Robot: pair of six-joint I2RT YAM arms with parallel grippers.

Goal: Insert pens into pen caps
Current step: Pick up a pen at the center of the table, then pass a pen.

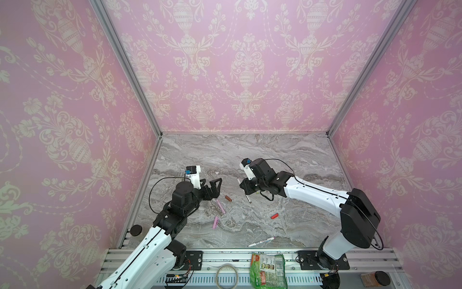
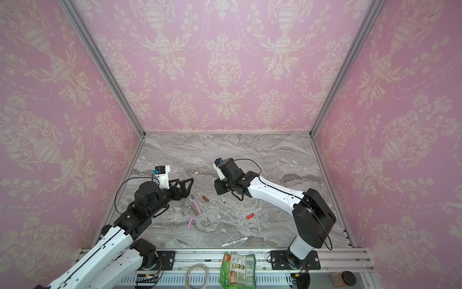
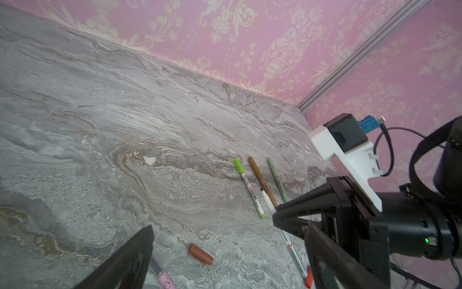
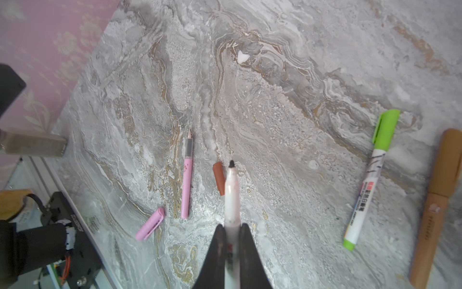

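Note:
My right gripper (image 4: 232,226) is shut on a white pen (image 4: 231,195) whose dark tip points to the back of the table, past the dark brown cap (image 4: 218,177) on the marble. My left gripper (image 3: 230,232) is open and hovers well above the table, with nothing between its fingers. In both top views the two grippers (image 1: 218,187) (image 1: 246,190) face each other mid-table. A pink pen (image 1: 220,206), a pink cap (image 1: 215,222), a red cap (image 1: 274,216) and a white pen (image 1: 261,241) lie loose. Green-capped (image 4: 367,180), tan (image 4: 435,207) and pale green (image 3: 277,180) pens lie side by side beneath the right arm.
Pink patterned walls close in the marble table (image 1: 287,155) on three sides. On the front rail sit a green snack bag (image 1: 268,270), a tape roll (image 1: 226,274) and a brown jar (image 1: 376,278). A black disc (image 1: 135,230) lies at the left edge.

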